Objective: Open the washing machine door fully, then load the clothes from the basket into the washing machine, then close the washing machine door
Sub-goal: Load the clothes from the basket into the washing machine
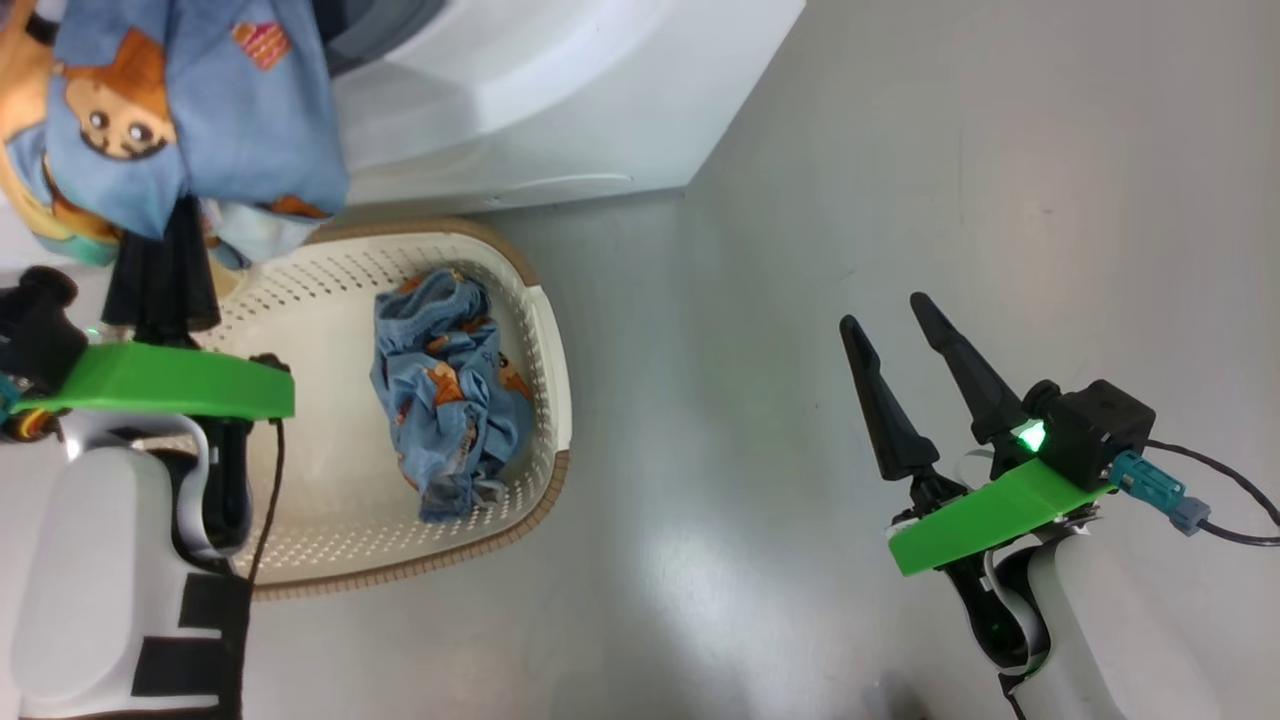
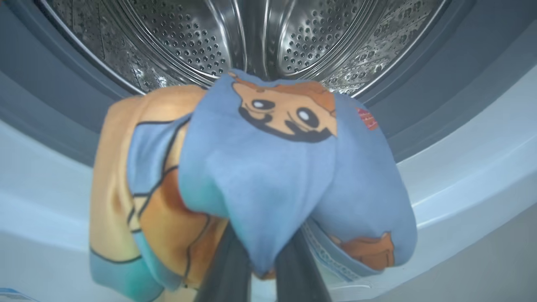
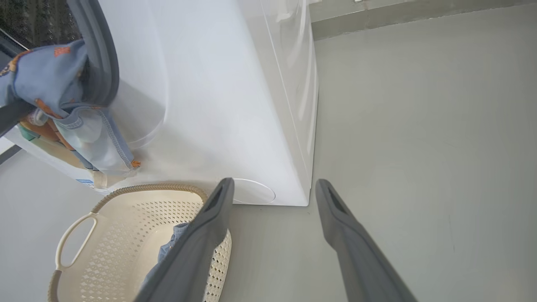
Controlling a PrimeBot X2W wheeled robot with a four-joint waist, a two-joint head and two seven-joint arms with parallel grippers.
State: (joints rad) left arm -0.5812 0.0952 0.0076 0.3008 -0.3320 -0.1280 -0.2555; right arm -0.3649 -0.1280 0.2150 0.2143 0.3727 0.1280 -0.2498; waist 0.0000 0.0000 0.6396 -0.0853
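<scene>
Hanging right at the mouth of the white front-loading washing machine (image 1: 520,90), the left arm's long dark fingers (image 2: 224,268) are pinched together on a light-blue fabric garment printed with orange-brown cartoon animals (image 2: 268,167), which droops over them just in front of the grey-blue rubber gasket (image 2: 46,84) and perforated steel drum (image 2: 176,37)! Down on the grey floor (image 1: 800,250), the cream-white perforated plastic basket with its brown woven-look rim (image 1: 548,330) sits just in front of the machine, the second light-blue printed garment (image 1: 450,400) crumpled toward its right side. The right arm's fingers (image 1: 885,400) stand wide apart, gripping nothing, over the floor well off the basket's right edge.
</scene>
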